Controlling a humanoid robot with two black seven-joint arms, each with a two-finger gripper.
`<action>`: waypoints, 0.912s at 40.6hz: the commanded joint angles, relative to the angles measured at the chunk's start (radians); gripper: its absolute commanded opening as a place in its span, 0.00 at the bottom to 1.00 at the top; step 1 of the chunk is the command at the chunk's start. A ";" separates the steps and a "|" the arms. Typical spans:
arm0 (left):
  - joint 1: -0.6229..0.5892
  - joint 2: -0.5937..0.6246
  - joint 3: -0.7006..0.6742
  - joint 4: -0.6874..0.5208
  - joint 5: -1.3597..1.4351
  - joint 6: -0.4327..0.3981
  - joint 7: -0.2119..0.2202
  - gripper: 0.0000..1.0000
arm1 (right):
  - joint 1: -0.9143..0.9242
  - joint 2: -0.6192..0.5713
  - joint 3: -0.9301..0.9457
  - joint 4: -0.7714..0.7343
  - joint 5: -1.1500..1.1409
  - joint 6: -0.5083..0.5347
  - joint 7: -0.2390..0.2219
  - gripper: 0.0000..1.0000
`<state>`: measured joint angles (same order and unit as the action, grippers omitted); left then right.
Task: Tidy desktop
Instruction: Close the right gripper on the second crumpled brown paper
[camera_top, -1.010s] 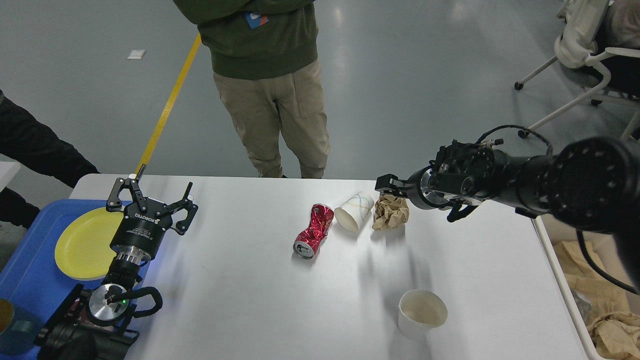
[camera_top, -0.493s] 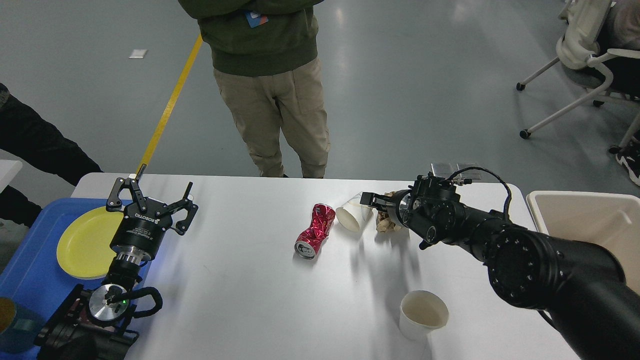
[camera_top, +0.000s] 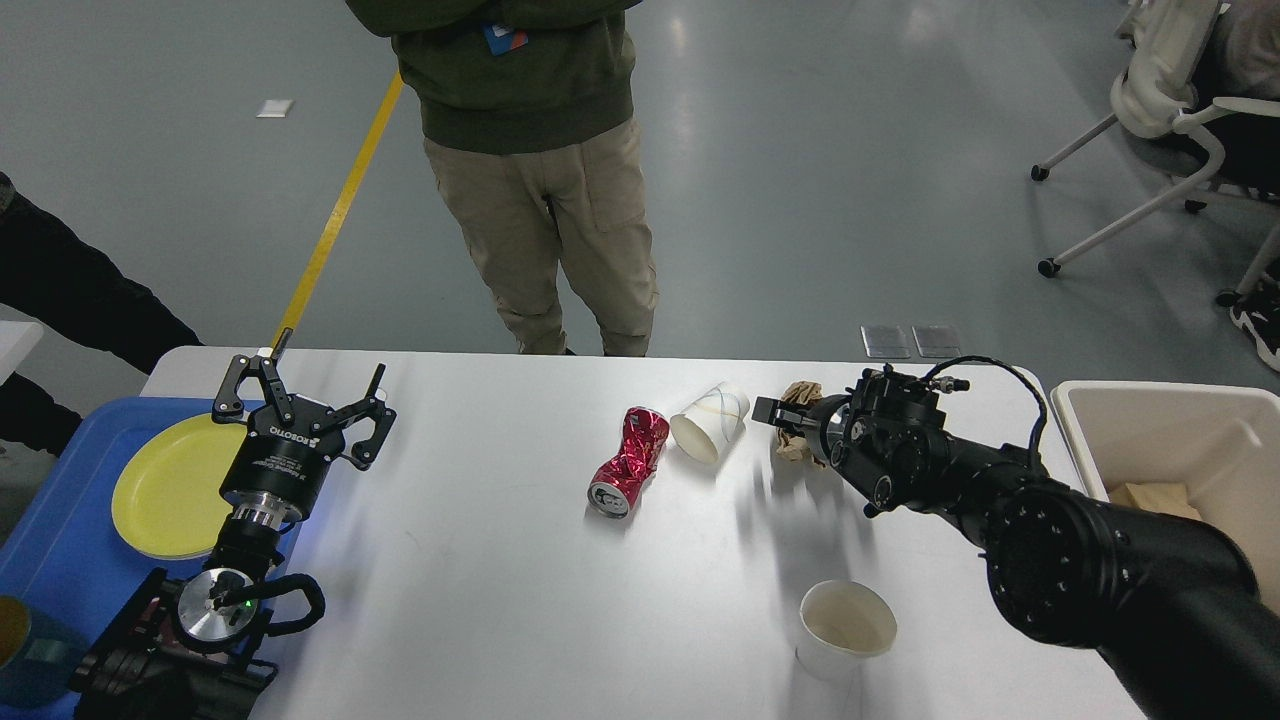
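Observation:
The white desktop (camera_top: 500, 590) fills the lower view. My right gripper (camera_top: 783, 418) reaches in from the right at the far middle and is open at a crumpled brown paper ball (camera_top: 800, 393), which shows above and below its fingers. Just left of it a white paper cup (camera_top: 710, 423) lies on its side, beside a crushed red can (camera_top: 626, 462). An upright white paper cup (camera_top: 845, 625) stands near the front edge. My left gripper (camera_top: 303, 402) stands open and empty at the far left, pointing away from me.
A yellow plate (camera_top: 160, 485) lies in a blue tray (camera_top: 55, 545) at the left edge. A beige bin (camera_top: 1160, 425) holding brown paper (camera_top: 1150, 497) sits off the table's right end. A person (camera_top: 540, 200) stands behind the table, and a chair (camera_top: 1170, 110) is at the far right.
My right arm swung forward and lowered onto the paper ball, then drew slightly right with it. More of the bin came into view. The left arm has not moved.

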<state>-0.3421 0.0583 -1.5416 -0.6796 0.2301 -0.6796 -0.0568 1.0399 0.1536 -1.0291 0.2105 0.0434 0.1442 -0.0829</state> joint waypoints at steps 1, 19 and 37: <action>0.000 0.000 0.000 0.000 0.000 0.000 0.000 0.96 | -0.020 0.001 0.006 -0.020 0.003 -0.009 0.000 0.98; 0.000 0.002 0.000 0.000 0.000 0.000 0.000 0.96 | -0.052 -0.011 0.021 -0.019 0.003 -0.028 0.000 0.13; 0.000 0.002 0.000 0.000 0.000 0.000 0.000 0.96 | -0.034 -0.025 0.055 0.015 0.009 -0.008 -0.078 0.00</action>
<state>-0.3421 0.0599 -1.5416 -0.6795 0.2301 -0.6796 -0.0567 1.0024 0.1303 -0.9924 0.2158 0.0504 0.1340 -0.1427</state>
